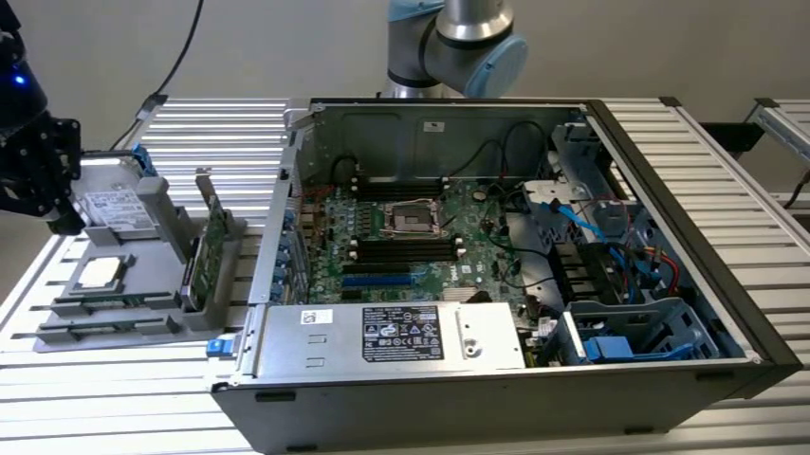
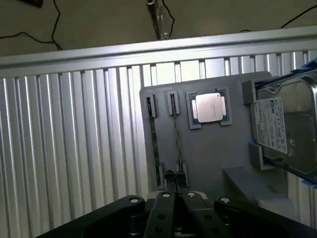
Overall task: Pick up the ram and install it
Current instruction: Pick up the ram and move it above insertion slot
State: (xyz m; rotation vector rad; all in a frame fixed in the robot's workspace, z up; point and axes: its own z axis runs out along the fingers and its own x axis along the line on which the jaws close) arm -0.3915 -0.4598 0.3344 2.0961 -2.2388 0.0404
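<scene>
A slatted aluminium table (image 1: 114,417) carries everything. In the exterior view an open computer case (image 1: 506,403) takes up the middle and the exterior view's right, with its green motherboard (image 1: 437,256) lying flat inside. A grey tray (image 1: 127,332) sits just beside the case on the exterior view's left. It holds a silver hard drive (image 1: 114,204), a processor chip (image 1: 101,273) and a larger green card (image 1: 209,251) standing on edge. The black gripper (image 1: 61,220) hangs over the tray's far end, beside the hard drive.

In the wrist view the gripper (image 2: 174,179) points down at the tray (image 2: 208,158), with its fingers (image 2: 166,210) drawn together and nothing between them. The ram (image 2: 176,144) stands on edge in a narrow slot of the tray, in line with the fingertips (whether they touch it I cannot tell). A second stick (image 2: 153,144) stands in the neighbouring slot. The processor chip (image 2: 208,106) and hard drive (image 2: 285,124) lie further along the tray.
</scene>
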